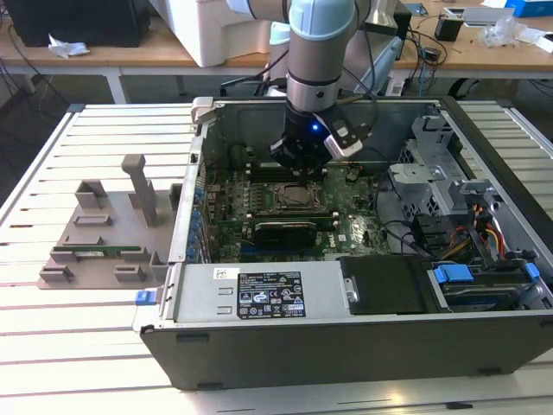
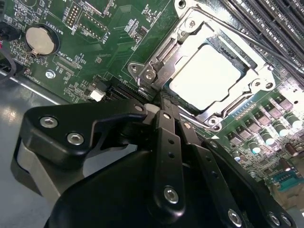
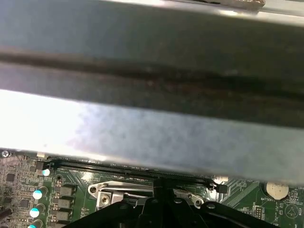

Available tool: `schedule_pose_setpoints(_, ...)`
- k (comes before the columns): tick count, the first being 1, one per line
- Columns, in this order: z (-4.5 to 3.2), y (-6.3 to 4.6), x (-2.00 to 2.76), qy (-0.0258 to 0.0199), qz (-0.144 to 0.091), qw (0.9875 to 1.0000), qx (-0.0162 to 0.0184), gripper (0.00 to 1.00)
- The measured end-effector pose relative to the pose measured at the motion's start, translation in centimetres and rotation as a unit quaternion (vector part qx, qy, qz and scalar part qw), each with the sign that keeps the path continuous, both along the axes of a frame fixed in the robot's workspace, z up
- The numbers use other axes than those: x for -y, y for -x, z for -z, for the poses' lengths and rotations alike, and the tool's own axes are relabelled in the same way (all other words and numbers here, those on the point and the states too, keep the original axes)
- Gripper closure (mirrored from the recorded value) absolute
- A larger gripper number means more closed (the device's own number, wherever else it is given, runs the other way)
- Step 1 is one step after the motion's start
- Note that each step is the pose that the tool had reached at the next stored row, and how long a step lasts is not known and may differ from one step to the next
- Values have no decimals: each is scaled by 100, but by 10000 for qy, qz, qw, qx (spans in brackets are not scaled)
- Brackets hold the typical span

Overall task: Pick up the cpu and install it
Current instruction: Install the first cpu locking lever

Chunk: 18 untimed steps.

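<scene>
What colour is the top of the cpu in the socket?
Pale, shiny silver-grey; the cpu shows best in the second wrist view.

Pale silver-white on the cpu (image 2: 204, 78), ringed by the bright steel of the socket frame (image 2: 156, 59). Deep green with fine pale tracing and white print across the motherboard (image 2: 104, 42); dull silver for the coin battery (image 2: 40, 39). Matte black on the gripper (image 2: 166, 107), dotted with shiny silver screw heads.

In the exterior view, silver-grey with pale blue caps on the arm (image 1: 320, 43), plus a small blue light (image 1: 315, 128) at its wrist. Dark grey for the computer case (image 1: 346, 346), with a white, black-printed label (image 1: 270, 292). Bright blue tabs (image 1: 451, 275) at four o'clock from the gripper; red, yellow and orange wires (image 1: 494, 235) at three o'clock. Flat grey for the holder (image 1: 112, 229) at nine o'clock, on the white slatted table (image 1: 52, 346).
</scene>
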<state>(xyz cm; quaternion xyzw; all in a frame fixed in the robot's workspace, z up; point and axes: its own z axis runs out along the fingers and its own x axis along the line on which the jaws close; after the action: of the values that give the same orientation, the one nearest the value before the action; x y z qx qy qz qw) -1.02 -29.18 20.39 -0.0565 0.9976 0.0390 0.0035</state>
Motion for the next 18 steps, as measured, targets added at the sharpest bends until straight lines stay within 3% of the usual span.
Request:
schedule_pose_setpoints(10,3,-27,5,9,0,10000,-7,89)
schedule_pose_setpoints(14,-70,-25,5,10,0,10000,-5,89)
schedule_pose_setpoints(17,-75,93,4,9,1,10000,0,89)
schedule_pose_setpoints(18,-75,198,3,8,1,10000,0,89)
